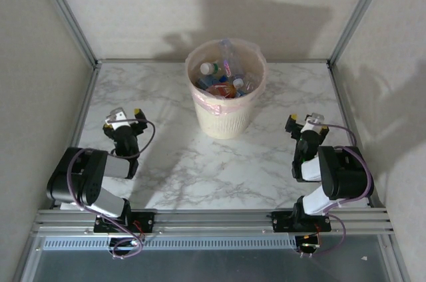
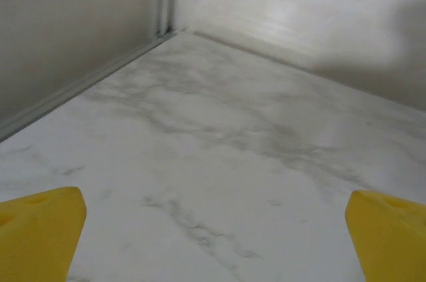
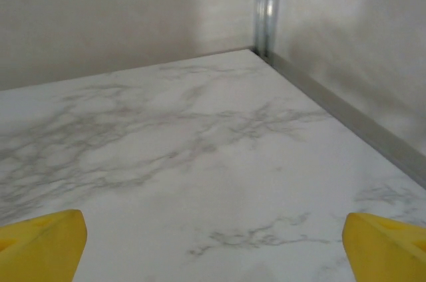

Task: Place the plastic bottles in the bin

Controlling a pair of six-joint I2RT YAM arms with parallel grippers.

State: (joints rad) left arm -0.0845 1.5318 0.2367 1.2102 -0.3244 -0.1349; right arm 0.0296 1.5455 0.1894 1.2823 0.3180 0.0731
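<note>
The left gripper (image 1: 122,118) sits low over the left side of the table (image 1: 180,162), its jaws spread wide. In the left wrist view its yellow fingertips (image 2: 40,229) stand at the two bottom corners, far apart, with bare marble between them, so the left gripper (image 2: 213,245) clasps no object. Whether the tips touch the tabletop cannot be told. The right gripper (image 1: 308,123) is posed the same way on the right side, jaws equally wide. In the right wrist view its yellow fingertips (image 3: 386,245) are at the opposite bottom corners, and the marble runs between them to the far corner post (image 3: 267,6), so the right gripper (image 3: 213,245) also grips no object. The bin (image 1: 226,122) stands upright at the middle of the table towards the back, between the two grippers and well apart from both, with its pink liner (image 1: 256,82) folded over the rim. The bottles (image 1: 223,82) lie piled inside it, clear ones with blue, a white cap and some red among them
</note>
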